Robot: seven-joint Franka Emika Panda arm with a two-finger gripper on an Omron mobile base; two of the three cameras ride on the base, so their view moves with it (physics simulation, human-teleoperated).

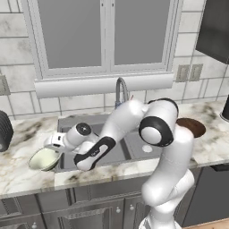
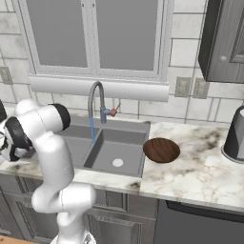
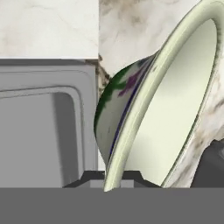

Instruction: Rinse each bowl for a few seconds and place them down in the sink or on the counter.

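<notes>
Sink (image 1: 120, 154): a grey double basin set into the counter below the window; both basins hold no dishes, and a round drain (image 2: 117, 162) shows in the right one.
Faucet (image 2: 96, 102): tall and curved, behind the sink at its middle, with a thin blue stream of water falling from the spout into the sink.
Cream-green bowl (image 1: 44, 159): tilted on its side at the sink's left front corner, over the counter edge, its pale inside empty; the hand view shows its rim (image 3: 144, 113) edge-on and green and purple marks on its outer wall.
Gripper (image 1: 53, 142): at the bowl's upper rim; in the hand view the rim runs down between the two finger tips, so the claw is clamped on the bowl.
Reddish-brown bowl (image 2: 161, 150): shallow, upright and empty, on the counter just right of the sink.
Counter (image 2: 200, 176): white marble with brown-grey veins, on both sides of the sink.
Black ribbed object (image 1: 4, 130): on the counter well left of the sink.
Dark rounded appliance (image 2: 235, 136): on the counter far right of the sink.
In the way: the arm's elbow and forearm (image 1: 125, 120) stretch across the sink in the left base view, hiding much of the right basin.
</notes>
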